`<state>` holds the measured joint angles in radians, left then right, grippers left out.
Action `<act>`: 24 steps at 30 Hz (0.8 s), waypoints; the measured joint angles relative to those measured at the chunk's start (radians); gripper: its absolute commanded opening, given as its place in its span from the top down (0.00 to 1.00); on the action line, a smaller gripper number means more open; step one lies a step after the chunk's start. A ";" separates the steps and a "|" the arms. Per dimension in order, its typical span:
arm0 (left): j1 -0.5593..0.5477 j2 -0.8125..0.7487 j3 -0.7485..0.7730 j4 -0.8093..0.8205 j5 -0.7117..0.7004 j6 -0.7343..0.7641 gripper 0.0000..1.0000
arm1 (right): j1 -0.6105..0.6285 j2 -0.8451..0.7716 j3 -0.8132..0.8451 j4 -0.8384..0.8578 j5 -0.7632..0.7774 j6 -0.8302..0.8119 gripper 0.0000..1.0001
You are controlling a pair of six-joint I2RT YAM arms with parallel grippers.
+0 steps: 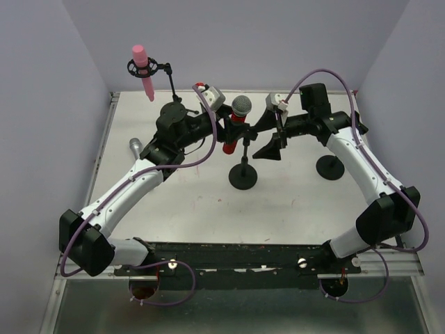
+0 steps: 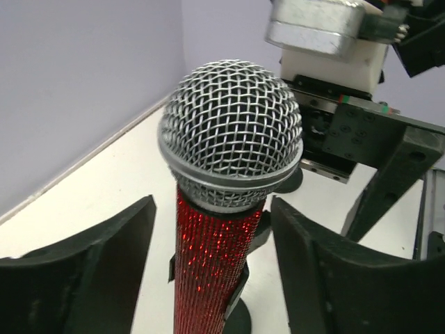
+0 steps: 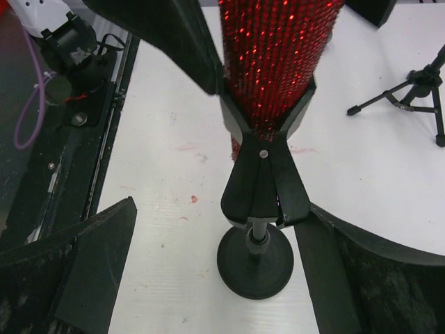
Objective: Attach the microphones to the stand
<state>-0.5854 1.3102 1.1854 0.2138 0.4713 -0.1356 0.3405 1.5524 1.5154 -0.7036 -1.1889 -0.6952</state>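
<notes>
Clearance around the red mic (image 2: 224, 160) is what the next move depends on. It stands near upright in the clip (image 3: 261, 177) of the middle stand, mesh head up, over the round base (image 3: 254, 261). The left gripper (image 2: 212, 205) is open and straddles the barrel just under the head, with a gap on each side and neither finger touching. The right gripper (image 1: 270, 133) is also open, jaws wide, facing it lower down at clip height, with nothing in its grasp. Both hands are close in on opposite sides of the mic, so each should probably back straight out along its own line; a sideways sweep could knock the head or tip the stand.

The pink mic (image 1: 142, 71) hangs head up in its ring at the far left, well apart. The silver mic (image 1: 135, 146) lies on the table (image 1: 208, 209) just beside the left arm and is partly hidden by it, so its axis is hard to read. It is only slightly nearer the left hand. A second base (image 1: 330, 167) stands near the right arm; I cannot tell whether its clip is free.
</notes>
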 measured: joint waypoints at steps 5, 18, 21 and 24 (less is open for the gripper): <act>0.002 -0.024 0.000 -0.018 -0.043 -0.013 0.09 | -0.011 -0.072 -0.133 0.113 0.006 0.072 0.00; 0.024 -0.191 -0.056 -0.042 -0.113 -0.006 0.01 | -0.027 -0.142 -0.378 0.444 0.023 0.280 0.00; 0.043 -0.298 -0.134 -0.068 -0.160 0.000 0.01 | -0.027 -0.153 -0.451 0.554 0.038 0.342 0.00; 0.089 -0.427 -0.200 -0.139 -0.191 0.007 0.01 | -0.027 -0.154 -0.508 0.658 0.051 0.397 0.01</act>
<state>-0.4965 0.8829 0.9859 0.0750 0.2806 -0.1284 0.3138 1.3987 1.0073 -0.0456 -1.1374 -0.2981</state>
